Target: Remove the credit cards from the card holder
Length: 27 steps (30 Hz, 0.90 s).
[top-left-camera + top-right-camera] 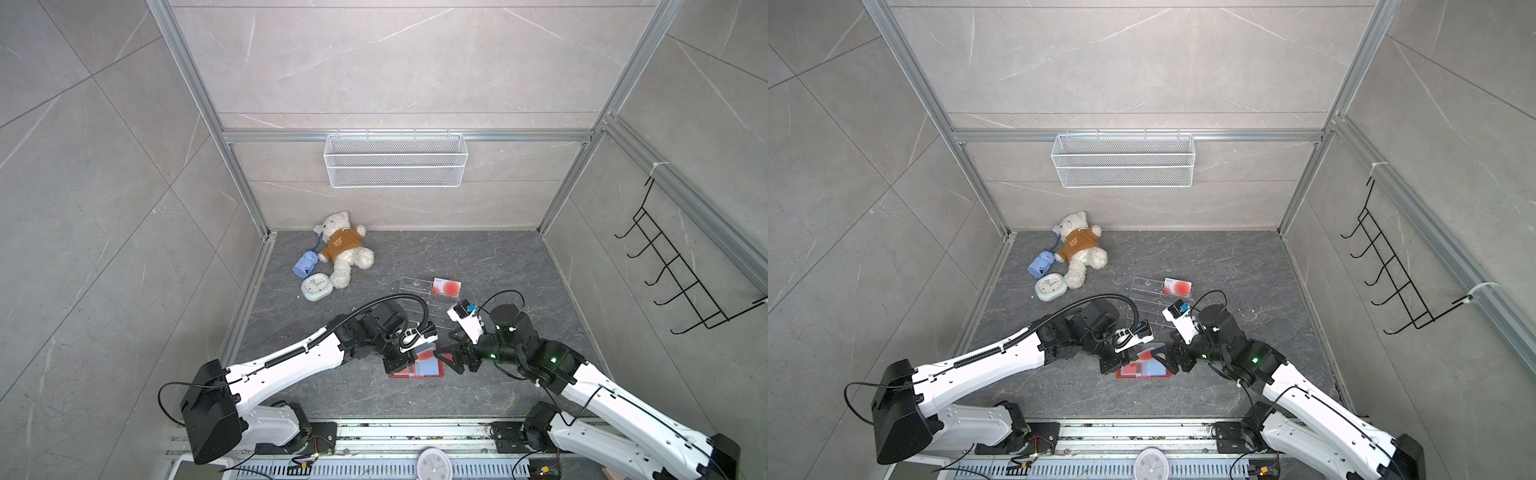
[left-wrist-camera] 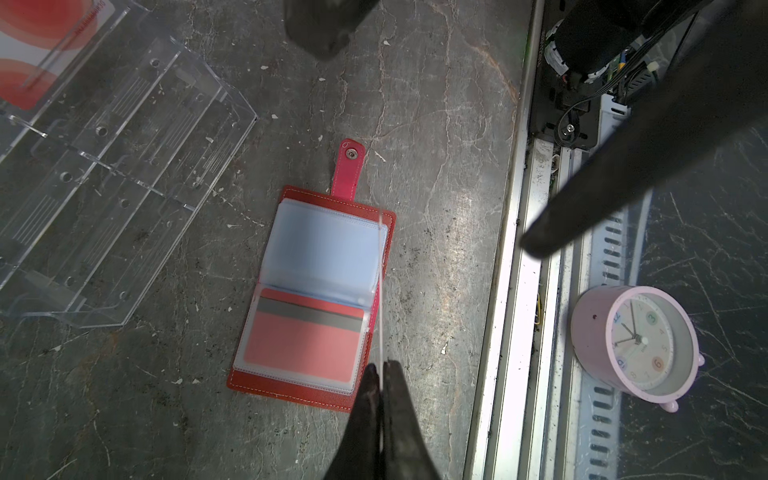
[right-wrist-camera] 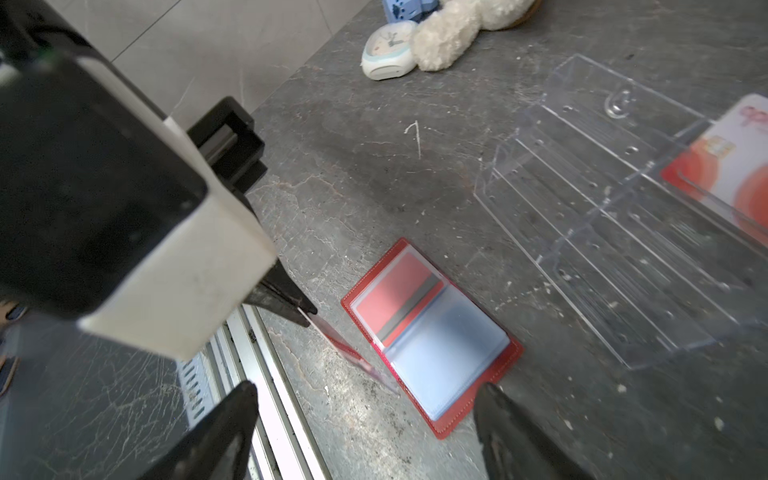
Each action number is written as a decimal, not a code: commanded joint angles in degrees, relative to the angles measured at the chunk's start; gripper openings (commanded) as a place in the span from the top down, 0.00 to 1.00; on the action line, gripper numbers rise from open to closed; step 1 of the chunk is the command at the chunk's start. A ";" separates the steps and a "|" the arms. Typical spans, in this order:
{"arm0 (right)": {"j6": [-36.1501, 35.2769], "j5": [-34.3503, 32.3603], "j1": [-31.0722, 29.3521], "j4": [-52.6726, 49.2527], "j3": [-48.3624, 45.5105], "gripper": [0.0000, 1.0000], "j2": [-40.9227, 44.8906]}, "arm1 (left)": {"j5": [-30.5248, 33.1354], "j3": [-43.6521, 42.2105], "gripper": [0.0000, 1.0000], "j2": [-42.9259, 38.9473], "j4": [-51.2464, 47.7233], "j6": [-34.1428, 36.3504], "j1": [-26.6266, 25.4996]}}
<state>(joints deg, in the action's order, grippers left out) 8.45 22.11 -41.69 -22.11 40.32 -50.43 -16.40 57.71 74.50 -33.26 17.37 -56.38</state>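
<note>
The red card holder (image 2: pixel 291 380) lies open on the dark floor, also in both top views (image 1: pixel 432 370) (image 1: pixel 1160 372). One pale blue sleeve is empty; the other holds a red card with a grey stripe (image 2: pixel 303 345). My left gripper (image 2: pixel 382 365) is shut on a credit card (image 3: pixel 353 353), seen edge-on as a thin line (image 2: pixel 380 291) above the holder's edge. My right gripper (image 3: pixel 365 411) is open, its fingers wide apart on either side of the held card's free end without touching it. Another credit card (image 1: pixel 446 286) stands in the clear rack.
The clear acrylic tiered rack (image 1: pixel 419 299) sits just behind the holder. A teddy bear (image 1: pixel 343 249), a blue toy (image 1: pixel 305 265) and a pale clock (image 1: pixel 316 286) lie at the back left. A pink clock (image 2: pixel 636 340) sits beyond the front metal rail (image 2: pixel 515 291).
</note>
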 commanded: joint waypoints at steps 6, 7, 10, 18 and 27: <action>-5.62 3.87 0.13 4.87 -1.62 0.23 -1.77 | -1.53 2.40 0.98 -1.72 -3.54 4.85 -0.35; -5.78 4.18 0.12 5.33 -1.85 0.25 -1.77 | -1.53 2.40 0.98 -1.81 -3.69 5.17 -0.34; -6.34 6.41 0.15 6.36 -2.10 0.29 -2.10 | -1.86 2.66 0.98 -1.75 -4.46 5.68 -0.37; -8.30 10.01 -0.59 7.87 -2.69 0.36 -4.39 | -1.50 3.47 0.98 -2.97 -7.69 7.97 -0.39; -13.89 12.06 -2.99 9.98 -2.26 0.41 -8.82 | -1.37 2.76 0.98 -5.10 -9.30 8.37 -0.37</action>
<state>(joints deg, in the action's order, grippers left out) -2.55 32.45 -44.12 -14.31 38.11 -58.41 -16.86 59.02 71.20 -41.15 24.05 -56.38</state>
